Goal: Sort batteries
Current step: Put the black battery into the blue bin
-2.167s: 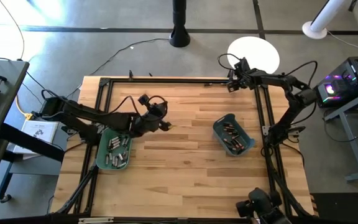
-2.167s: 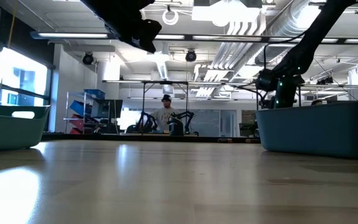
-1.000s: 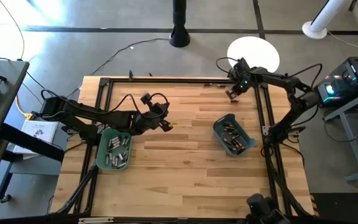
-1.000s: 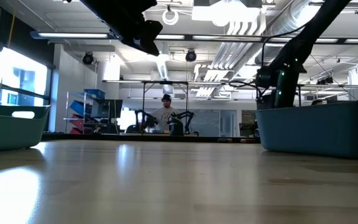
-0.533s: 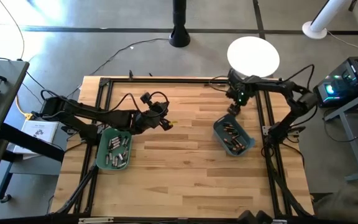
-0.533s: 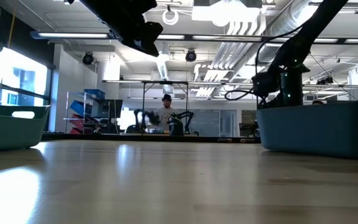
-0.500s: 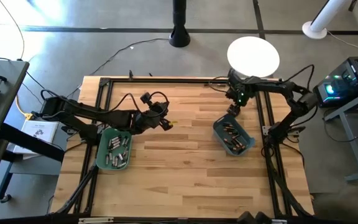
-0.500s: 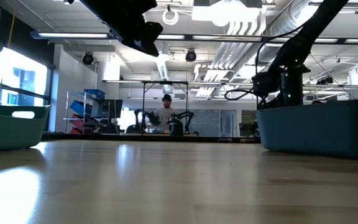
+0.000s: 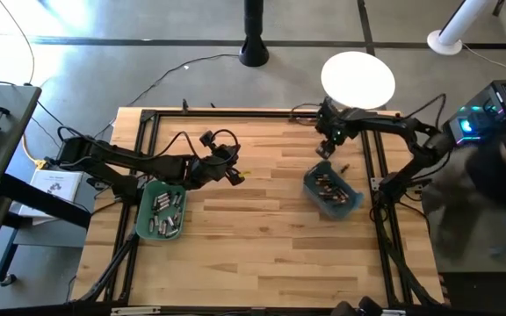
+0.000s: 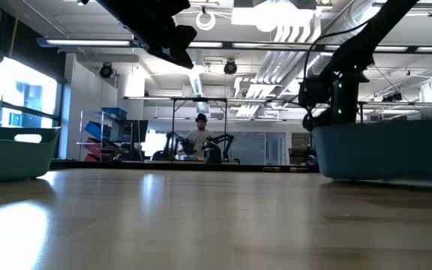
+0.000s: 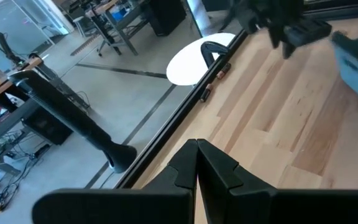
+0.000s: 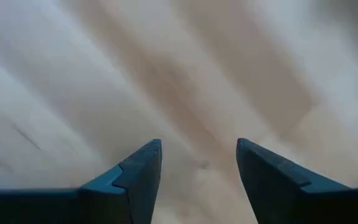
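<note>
Showing a pale plank desk (image 9: 253, 219) ringed by a black frame, standing on grey polished floor with cables and a white round base (image 9: 357, 77) at one o'clock. Lying in two teal bins, most of the batteries (image 9: 165, 212): left bin (image 9: 160, 211) at eight o'clock, right bin (image 9: 332, 193) at three. Hovering near centre, left end effector (image 9: 235, 175), fingers pressed together, empty. Hanging low just beyond the right bin's far corner, right end effector (image 9: 326, 149), fingers apart, seemingly holding nothing. Sitting far behind, a person (image 10: 198, 136).

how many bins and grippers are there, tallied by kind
teal bins: 2
grippers: 2, left gripper and right gripper
total: 4
</note>
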You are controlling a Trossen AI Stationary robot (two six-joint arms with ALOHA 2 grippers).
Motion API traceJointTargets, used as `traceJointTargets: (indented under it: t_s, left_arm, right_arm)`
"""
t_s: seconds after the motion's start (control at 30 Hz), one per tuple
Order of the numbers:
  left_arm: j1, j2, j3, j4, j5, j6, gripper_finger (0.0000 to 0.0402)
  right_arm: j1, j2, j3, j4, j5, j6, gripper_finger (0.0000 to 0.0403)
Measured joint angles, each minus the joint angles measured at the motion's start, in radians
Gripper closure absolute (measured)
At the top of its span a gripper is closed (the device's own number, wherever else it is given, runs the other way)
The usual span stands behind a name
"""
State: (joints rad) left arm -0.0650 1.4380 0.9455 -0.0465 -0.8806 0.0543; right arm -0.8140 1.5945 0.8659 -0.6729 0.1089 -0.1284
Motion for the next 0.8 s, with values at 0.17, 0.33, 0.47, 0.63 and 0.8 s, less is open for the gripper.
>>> traceJointTargets:
  t_s: [0.17, 0.33, 0.47, 0.63, 0.8]
  left_arm:
    - [-0.001, 0.000, 0.000, 0.000, 0.008, 0.000, 0.0399]
    - [-0.001, 0.000, 0.000, -0.001, 0.008, 0.003, 0.0399]
    - [-0.001, 0.000, 0.000, -0.001, 0.008, 0.009, 0.0399]
    - [0.001, 0.000, 0.000, -0.001, 0.008, 0.011, 0.0399]
    - [0.001, 0.000, 0.000, -0.009, 0.008, 0.034, 0.0399]
  right_arm:
    - [0.020, -0.059, 0.016, -0.056, 0.027, 0.025, 0.0202]
    - [0.058, -0.143, 0.036, -0.244, -0.003, 0.108, 0.0202]
    - [0.118, -0.193, 0.037, -0.443, -0.079, 0.182, 0.0202]
    - [0.187, -0.184, 0.013, -0.555, -0.083, 0.143, 0.0197]
    - [0.237, -0.150, -0.049, -0.537, 0.003, -0.010, 0.0182]
